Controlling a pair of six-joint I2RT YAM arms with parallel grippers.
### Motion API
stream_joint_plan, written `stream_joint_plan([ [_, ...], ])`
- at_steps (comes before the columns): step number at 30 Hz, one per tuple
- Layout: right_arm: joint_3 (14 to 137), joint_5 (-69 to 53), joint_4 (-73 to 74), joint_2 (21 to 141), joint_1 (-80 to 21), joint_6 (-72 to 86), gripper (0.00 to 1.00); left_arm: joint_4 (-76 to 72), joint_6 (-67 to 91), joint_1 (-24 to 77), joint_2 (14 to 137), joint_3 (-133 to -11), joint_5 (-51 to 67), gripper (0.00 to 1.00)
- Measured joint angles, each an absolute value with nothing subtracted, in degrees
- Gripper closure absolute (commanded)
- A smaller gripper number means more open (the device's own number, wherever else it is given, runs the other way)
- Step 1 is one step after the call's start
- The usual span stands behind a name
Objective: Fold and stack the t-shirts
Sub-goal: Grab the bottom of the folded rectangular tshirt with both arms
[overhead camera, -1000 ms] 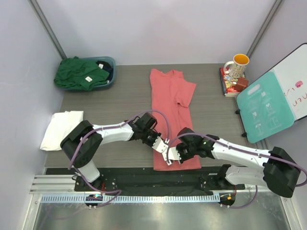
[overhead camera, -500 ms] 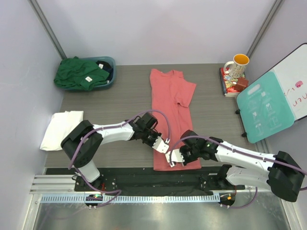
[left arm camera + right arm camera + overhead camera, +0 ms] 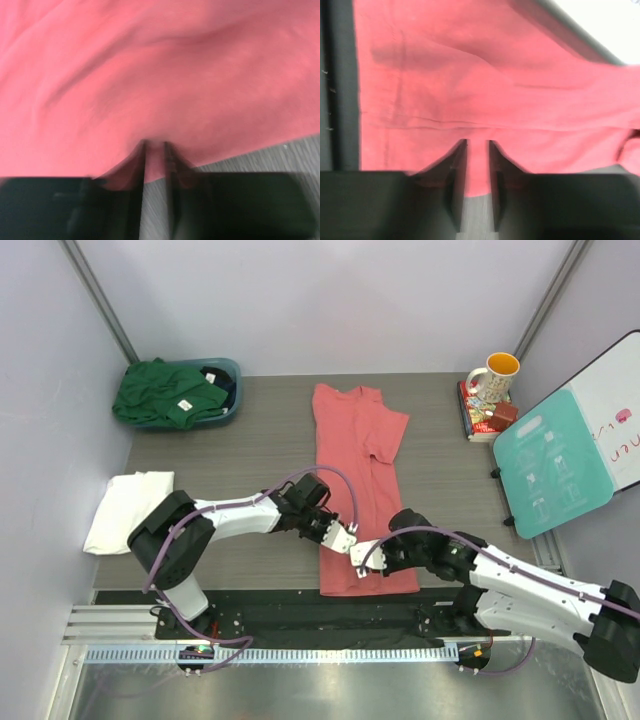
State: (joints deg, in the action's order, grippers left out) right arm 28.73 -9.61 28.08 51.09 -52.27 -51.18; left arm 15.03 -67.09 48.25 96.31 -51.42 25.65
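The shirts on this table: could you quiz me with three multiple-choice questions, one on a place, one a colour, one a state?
1. Where is the dark green shirt? A on the teal tub; B on the wall; C over an arm.
2. What colour is the middle shirt at the left end effector and right end effector? A white; B coral-red; C green.
3. How is the white shirt? A hanging; B spread flat; C folded.
A, it drapes the tub, far left; B, both wrist views show red cloth; C, a compact bundle.
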Motion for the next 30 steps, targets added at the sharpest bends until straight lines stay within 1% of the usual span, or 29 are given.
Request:
stream_joint_plan([
  [1, 28.56, -8.60, 27.66, 50.39, -52.27, -50.72, 0.43, 14.15, -65.78, 48.25, 96.29, -51.42, 24.82, 0.51],
  [2, 28.25, -7.68, 27.62, 49.52, -52.27, -50.48, 0.38, 13.17, -64.29, 48.25, 96.16, -51.42, 23.99, 0.43],
  [3, 27.83, -6.81, 27.83, 48.36, -52.25, -50.37, 0.35, 12.29, -63.48, 48.25, 95.81, -51.42, 23.40, 0.39],
  [4, 27.27, -5.87, 28.21, 46.92, -52.25, -50.52, 0.31, 10.98, -62.26, 48.25, 94.78, -50.98, 22.33, 0.35],
  [5, 26.81, -5.34, 28.80, 45.47, -52.25, -50.74, 0.31, 10.41, -62.08, 48.21, 93.49, -50.46, 21.87, 0.29],
  [8, 24.36, -3.66, 31.86, 37.98, -52.25, -53.28, 0.30, 8.56, -62.94, 48.18, 86.17, -46.87, 20.82, 0.21],
  [10, 22.22, -3.03, 34.11, 32.14, -52.25, -55.77, 0.30, 8.21, -65.23, 48.18, 80.42, -43.88, 21.06, 0.20],
  [13, 20.10, -2.83, 39.22, 24.49, -52.16, -59.22, 0.30, 8.56, -70.24, 48.25, 73.97, -39.68, 22.20, 0.22],
  [17, 19.73, -3.36, 44.07, 20.47, -51.88, -63.68, 0.30, 10.94, -76.47, 48.93, 72.60, -37.12, 23.62, 0.22],
  [25, 22.06, -5.63, 53.34, 24.03, -51.88, -71.68, 0.29, 16.34, -86.48, 51.64, 78.78, -38.30, 28.08, 0.23],
  [30, 27.57, -8.75, 56.42, 34.59, -51.88, -73.80, 0.29, 18.31, -88.82, 52.88, 83.94, -42.57, 30.24, 0.24],
])
